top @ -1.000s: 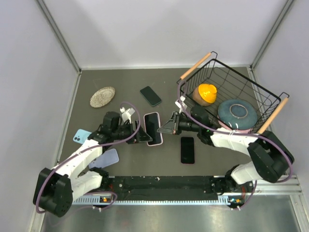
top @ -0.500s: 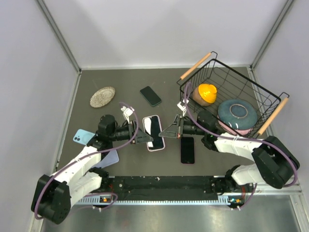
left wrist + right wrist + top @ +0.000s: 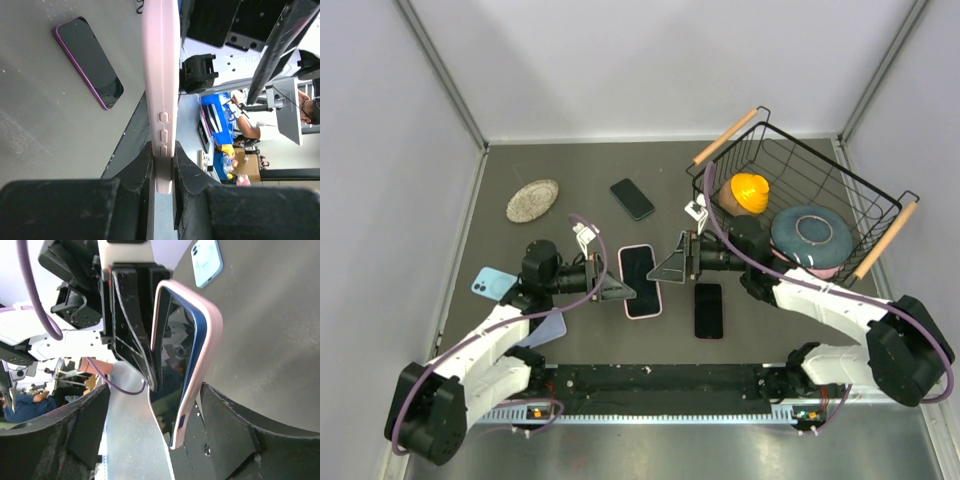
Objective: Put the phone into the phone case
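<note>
The phone [image 3: 640, 276], dark-screened with a blue edge, sits inside the pink phone case [image 3: 642, 314] and is held above the table's middle. My left gripper [image 3: 620, 292] is shut on the case's left edge. In the left wrist view the pink case [image 3: 161, 60] is pinched edge-on between the jaws of the left gripper [image 3: 162, 172]. My right gripper [image 3: 667, 268] stands open just right of the phone. In the right wrist view the right gripper [image 3: 155, 392] has its fingers wide apart, on either side of the phone [image 3: 172, 340] and case [image 3: 212, 325], touching neither.
A black phone [image 3: 708, 310] lies right of the held one, a dark phone [image 3: 633, 198] farther back. A light blue phone [image 3: 490, 283] and a lavender case [image 3: 545, 325] lie at left. A woven disc [image 3: 532, 200] is back left. A wire basket [image 3: 865, 200] stands at right.
My right gripper has opened and let go of the cased phone. My left gripper has closed on the case's edge. The phone has shifted slightly toward the near side.
</note>
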Robot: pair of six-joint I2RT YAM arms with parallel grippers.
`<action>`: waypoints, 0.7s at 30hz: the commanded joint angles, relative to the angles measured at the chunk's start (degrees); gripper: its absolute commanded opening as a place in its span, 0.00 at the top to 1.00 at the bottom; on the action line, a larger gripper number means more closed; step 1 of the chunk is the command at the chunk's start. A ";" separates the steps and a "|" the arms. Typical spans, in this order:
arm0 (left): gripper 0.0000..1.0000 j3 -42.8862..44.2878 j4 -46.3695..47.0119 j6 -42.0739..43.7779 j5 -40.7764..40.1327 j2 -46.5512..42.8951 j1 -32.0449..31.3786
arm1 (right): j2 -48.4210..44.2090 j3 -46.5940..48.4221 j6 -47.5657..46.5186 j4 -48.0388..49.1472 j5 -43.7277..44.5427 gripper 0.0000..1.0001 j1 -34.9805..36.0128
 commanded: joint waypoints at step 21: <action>1.00 4.62 -7.97 7.65 1.27 0.79 -0.98 | 5.05 10.29 -3.55 4.09 -10.25 0.80 -2.53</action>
